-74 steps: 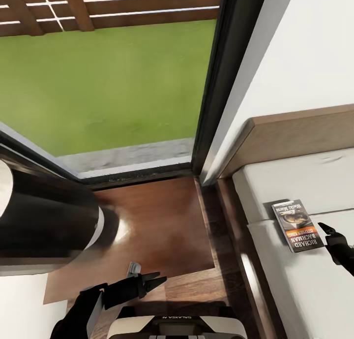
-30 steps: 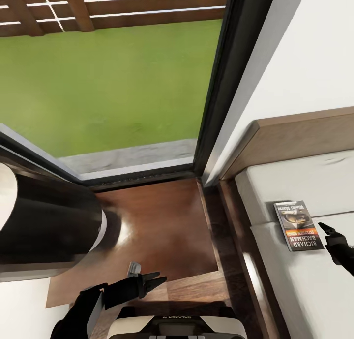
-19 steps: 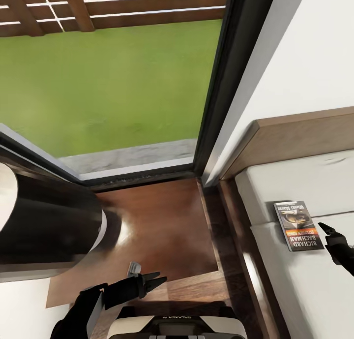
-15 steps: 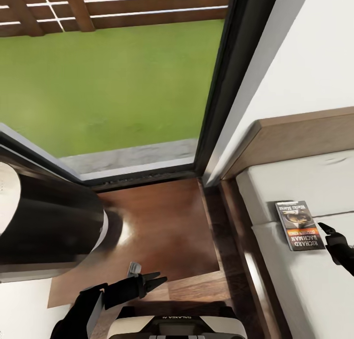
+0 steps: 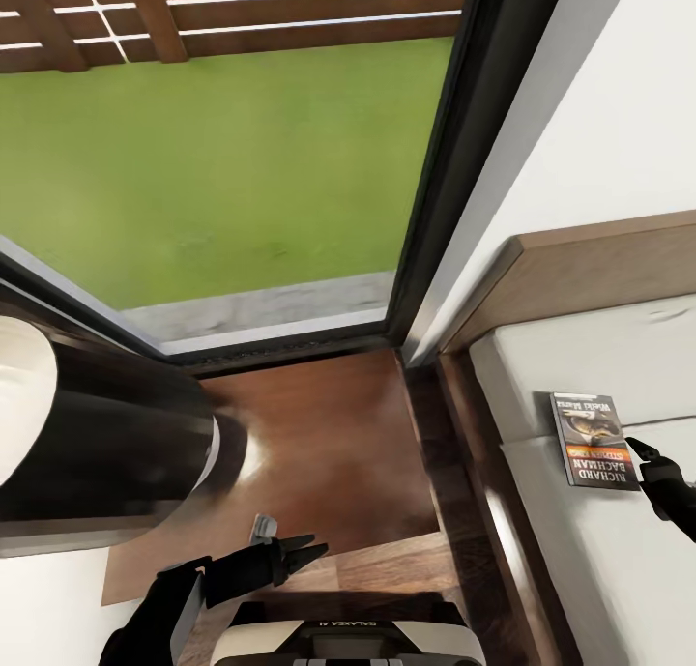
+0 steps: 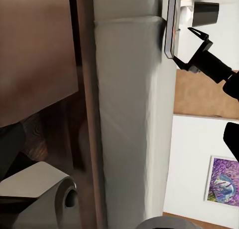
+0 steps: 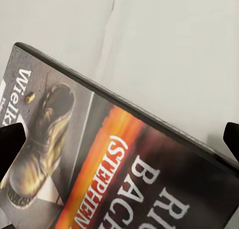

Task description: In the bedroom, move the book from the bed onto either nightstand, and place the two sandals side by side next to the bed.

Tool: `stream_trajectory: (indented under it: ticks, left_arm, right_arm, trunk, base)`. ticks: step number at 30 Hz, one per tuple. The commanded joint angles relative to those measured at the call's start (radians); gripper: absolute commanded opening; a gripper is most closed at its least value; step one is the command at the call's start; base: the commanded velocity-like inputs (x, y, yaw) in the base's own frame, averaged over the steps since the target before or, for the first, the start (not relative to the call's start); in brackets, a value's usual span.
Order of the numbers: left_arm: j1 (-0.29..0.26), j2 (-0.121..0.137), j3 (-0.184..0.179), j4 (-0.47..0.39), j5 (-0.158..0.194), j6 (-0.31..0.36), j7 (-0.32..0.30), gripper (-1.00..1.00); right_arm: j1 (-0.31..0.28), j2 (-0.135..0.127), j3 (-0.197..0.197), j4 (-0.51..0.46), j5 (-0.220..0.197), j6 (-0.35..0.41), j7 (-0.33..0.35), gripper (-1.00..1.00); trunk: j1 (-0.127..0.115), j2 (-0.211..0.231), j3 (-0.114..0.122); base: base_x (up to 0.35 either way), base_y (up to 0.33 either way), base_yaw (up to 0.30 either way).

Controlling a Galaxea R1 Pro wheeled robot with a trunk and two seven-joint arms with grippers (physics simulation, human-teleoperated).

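Nearest the robot's body, the left gripper (image 5: 307, 553) hangs low over the wood floor (image 5: 329, 444) with its fingers apart and nothing between them, well away from any work. Out to the right, the right gripper (image 5: 646, 458) sits at the near corner of the book (image 5: 591, 440), which lies flat on the pale mattress (image 5: 599, 560) close to the bed frame's side rail (image 5: 483, 511). In the right wrist view the two dark fingertips (image 7: 11, 144) stand wide apart on either side of the cover (image 7: 114, 174), not yet closed on anything, so the pickup is still to come. The risk is plain: a thin paperback lying flat on a soft mattress gives the fingers little edge to catch, and a shallow or skewed close could pinch only the cover, fan the pages open, or push the book sideways. Since it lies so near the mattress edge, a shove that way could drop it into the gap by the rail or onto the floor. Pressing down too hard could sink the fingers into the mattress instead. Farther off are the headboard (image 5: 599, 270), the white wall (image 5: 609, 125) and the tall window (image 5: 222, 163) with grass beyond; I see no bedside cabinet here, so the carry will need a turn with the book held firmly.
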State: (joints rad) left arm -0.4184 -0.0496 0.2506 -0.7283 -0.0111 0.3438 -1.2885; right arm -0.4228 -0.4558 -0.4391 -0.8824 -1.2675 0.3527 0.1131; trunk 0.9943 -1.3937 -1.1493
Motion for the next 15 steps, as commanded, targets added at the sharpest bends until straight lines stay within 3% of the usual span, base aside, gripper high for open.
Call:
stream_trajectory:
  ticks: [1,8,15]
  left_arm:
    - [0.0,-0.001,0.004,0.0,-0.001,0.011,-0.005,1.0]
    - [0.0,-0.001,0.003,0.0,-0.001,0.011,-0.005,1.0]
    - [0.0,-0.001,0.004,0.0,-0.001,0.011,-0.005,1.0]
  right_arm:
    - [-0.001,0.0,-0.003,0.0,-0.004,0.006,0.002,1.0]
    - [-0.001,0.0,-0.003,0.0,-0.004,0.006,0.002,1.0]
    - [-0.001,0.0,-0.002,0.0,-0.004,0.006,0.002,1.0]
  trunk:
    - [0.0,0.0,0.0]
    - [0.0,0.0,0.0]
    - [0.0,0.0,0.0]
  base:
    - [0.0,0.0,0.0]
    - [0.0,0.002,0.0]
    - [0.0,0.087,0.0]
